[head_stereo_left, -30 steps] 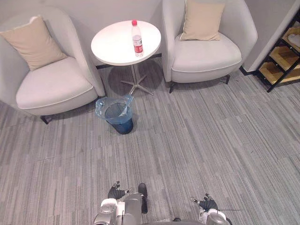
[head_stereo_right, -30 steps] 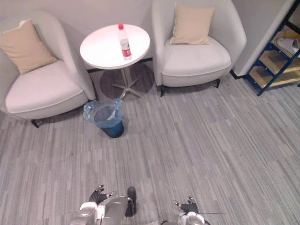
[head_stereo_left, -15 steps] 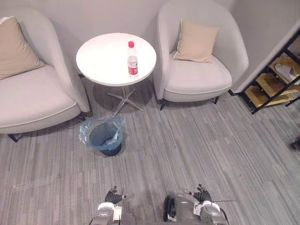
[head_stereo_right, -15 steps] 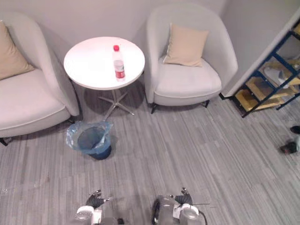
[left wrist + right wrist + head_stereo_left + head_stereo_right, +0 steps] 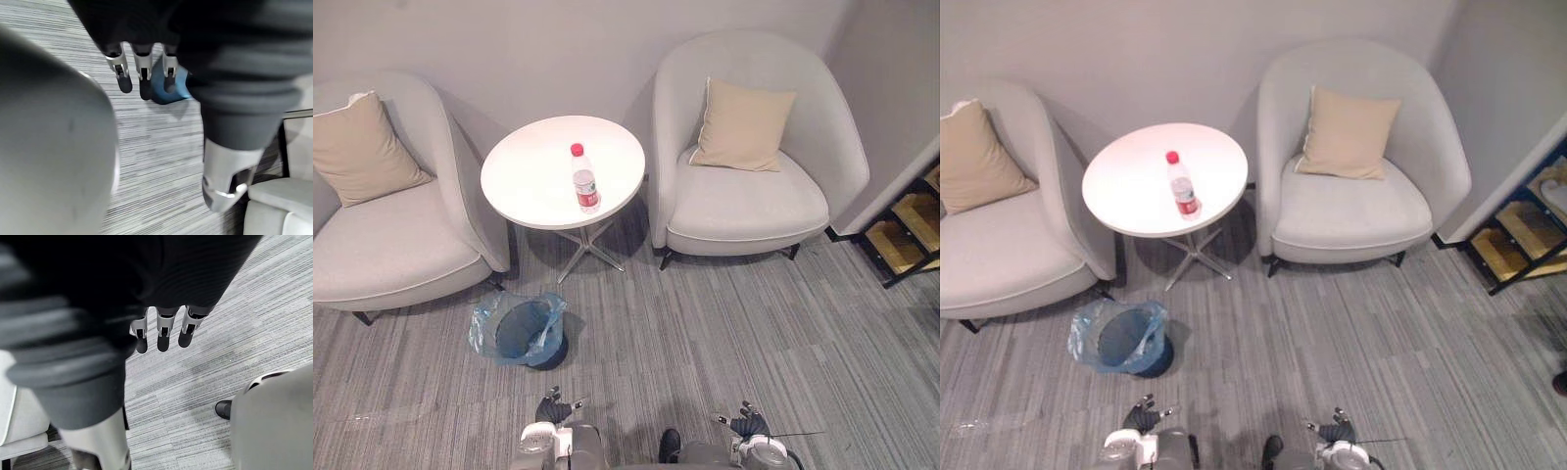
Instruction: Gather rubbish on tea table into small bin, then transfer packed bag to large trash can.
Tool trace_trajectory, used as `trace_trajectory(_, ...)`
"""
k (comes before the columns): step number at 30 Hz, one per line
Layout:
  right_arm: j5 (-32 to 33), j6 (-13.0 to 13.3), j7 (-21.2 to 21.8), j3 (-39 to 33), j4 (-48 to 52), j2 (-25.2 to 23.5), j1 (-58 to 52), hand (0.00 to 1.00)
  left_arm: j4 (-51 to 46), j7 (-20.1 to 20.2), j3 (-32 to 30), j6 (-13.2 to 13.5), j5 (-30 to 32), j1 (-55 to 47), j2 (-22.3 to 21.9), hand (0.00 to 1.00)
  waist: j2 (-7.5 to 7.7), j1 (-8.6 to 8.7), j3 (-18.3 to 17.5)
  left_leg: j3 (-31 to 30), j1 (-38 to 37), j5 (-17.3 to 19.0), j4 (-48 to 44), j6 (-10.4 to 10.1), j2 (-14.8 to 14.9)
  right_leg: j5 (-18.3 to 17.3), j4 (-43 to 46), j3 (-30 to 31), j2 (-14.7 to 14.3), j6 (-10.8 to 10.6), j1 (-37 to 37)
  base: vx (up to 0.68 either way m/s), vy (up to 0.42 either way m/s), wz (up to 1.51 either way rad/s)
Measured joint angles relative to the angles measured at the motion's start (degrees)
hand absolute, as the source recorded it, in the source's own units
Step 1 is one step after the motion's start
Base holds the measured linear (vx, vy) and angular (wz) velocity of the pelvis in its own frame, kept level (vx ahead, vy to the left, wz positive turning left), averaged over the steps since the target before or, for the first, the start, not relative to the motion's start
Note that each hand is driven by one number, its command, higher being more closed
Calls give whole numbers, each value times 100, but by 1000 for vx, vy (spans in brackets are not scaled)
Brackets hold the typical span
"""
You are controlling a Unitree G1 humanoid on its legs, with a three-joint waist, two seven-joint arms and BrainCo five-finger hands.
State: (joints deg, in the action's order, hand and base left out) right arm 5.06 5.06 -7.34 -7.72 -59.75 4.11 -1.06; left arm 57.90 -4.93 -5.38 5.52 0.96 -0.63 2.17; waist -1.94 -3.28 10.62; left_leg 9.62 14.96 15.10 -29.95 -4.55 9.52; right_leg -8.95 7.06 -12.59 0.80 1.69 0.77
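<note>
One upright red-capped bottle (image 5: 585, 183) stands on the round white worktop (image 5: 530, 171), well apart from the left hand (image 5: 551, 407) and right hand (image 5: 745, 423), whose fingers (image 5: 164, 329) hang straight and empty. The bag-lined small bin (image 5: 519, 331) sits on the floor (image 5: 724, 323) nearby. A clumsy reach could topple the bottle and roll it off.

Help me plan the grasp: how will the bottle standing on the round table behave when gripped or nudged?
The plastic bottle stands upright, tall and narrow, so a nudge near its red cap would probably tip it. Its round body would likely roll on the white table. Its fill level is unclear, so weight is uncertain.
</note>
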Motion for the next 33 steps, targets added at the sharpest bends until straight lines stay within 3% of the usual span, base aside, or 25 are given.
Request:
trace_trajectory(1,-1,-3,-8,-7,-29,-11,-5,0,6,8,40,14,-9,19,44,0,51,-28,20,74,-77,-727,974,90,-277,-61,-48,27,139,-109,144,341,168,-6)
trace_trajectory(3,-2,3,1,8,-74,-75,0,0,57,11,164,22,5,18,133,0,232,-29,-93,215,-442,-1066,1611,266,-633,0,-194,164,368,-328,241,397,149,9)
trace_trajectory(5,-7,3,6,5,-192,-146,69,0,80,25,201,28,-2,53,196,0,336,-37,-80,269,-350,-901,1373,428,-725,65,-366,224,475,-434,342,371,148,7)
trace_trajectory(8,-50,8,33,0,-225,-157,123,0,147,21,213,19,5,54,177,0,251,-94,-106,407,-805,-401,1363,482,-723,-167,700,432,567,-784,186,303,143,-24)
trace_trajectory(9,-59,8,53,3,-218,-177,128,0,199,22,225,10,3,52,172,0,254,-105,-106,447,-984,-340,1453,495,-747,-263,1402,472,646,-933,-35,237,137,-18)
trace_trajectory(10,-57,16,67,-2,-190,-171,160,0,266,29,342,-9,2,28,248,0,309,-23,-120,432,-1348,-240,1652,572,-870,-259,2937,501,892,-1060,-626,295,137,-1)
trace_trajectory(11,-60,17,67,0,-199,-169,154,0,284,29,418,-16,2,15,280,0,305,22,-121,405,-1431,-207,1694,591,-921,-347,3263,491,976,-1055,-766,263,80,21)
trace_trajectory(13,-62,14,74,-1,-205,-148,106,0,354,32,533,-24,-1,12,339,0,370,66,-168,228,-1722,-67,1755,602,-993,-745,3735,290,1108,-742,-1075,313,10,43)
trace_trajectory(15,-63,12,94,-1,-203,-118,122,0,356,27,533,-38,0,14,334,0,331,129,-157,-6,-1843,-64,1805,599,-914,-932,3425,182,949,-600,-1270,354,-78,69)
trace_trajectory(16,-64,12,127,3,-189,-57,142,0,351,25,522,-62,-23,3,307,0,243,143,-107,-174,-1934,-65,1805,595,-755,-941,2987,246,709,-551,-1434,313,-130,73)
trace_trajectory(17,-58,13,136,3,-184,-22,143,0,349,22,531,-78,-18,4,299,0,192,144,-100,-263,-1968,-66,1805,594,-663,-906,2710,324,586,-536,-1517,370,-182,69)
trace_trajectory(18,-60,13,141,14,-174,6,158,0,350,22,530,-80,-17,-1,301,0,152,153,-84,-351,-2047,-69,1805,582,-544,-645,2110,522,414,-521,-1589,321,-193,59)
trace_trajectory(19,-61,13,142,28,-177,-6,145,0,353,22,529,-81,-15,-19,314,0,186,168,-98,-446,-2120,-57,1802,429,-509,-253,1493,735,327,-509,-1565,418,-273,72)
trace_trajectory(20,-53,11,149,90,-204,-43,81,0,355,23,521,-78,-13,-56,378,0,388,204,-187,-604,-2151,62,1772,158,-597,831,874,1055,374,-453,-1522,361,-255,56)
trace_trajectory(22,-63,19,168,66,-201,74,163,0,469,45,466,-79,-1,-11,176,0,39,215,-218,-852,-2181,118,1754,-46,-304,707,1074,895,145,-311,-1473,292,-186,32)
trace_trajectory(25,-48,20,167,-1,-226,94,159,0,499,51,416,-85,16,14,79,0,-72,314,-216,-1053,-2167,-126,1732,-275,-137,467,1000,539,113,-155,-1261,249,-193,39)
trace_trajectory(28,-49,14,158,-2,-241,82,82,0,460,59,348,-83,29,121,29,0,16,277,-151,-1091,-1817,-256,757,-492,-57,358,623,210,116,-107,-671,155,-153,76)
trace_trajectory(31,-45,12,135,3,-245,48,43,0,380,48,265,-84,27,169,47,0,70,157,-119,-717,-1216,-558,-430,-547,100,329,326,49,138,-93,-327,61,-61,44)
trace_trajectory(32,-45,9,122,11,-245,19,34,0,352,41,248,-80,27,164,69,0,147,125,-75,-514,-1166,-532,-544,-406,161,334,208,24,188,-87,-221,76,-31,38)
trace_trajectory(33,-44,4,108,9,-232,-2,10,0,345,25,244,-86,28,165,73,0,115,124,-88,-227,-1145,-167,-438,-255,184,342,87,-17,217,-82,-118,63,-1,32)
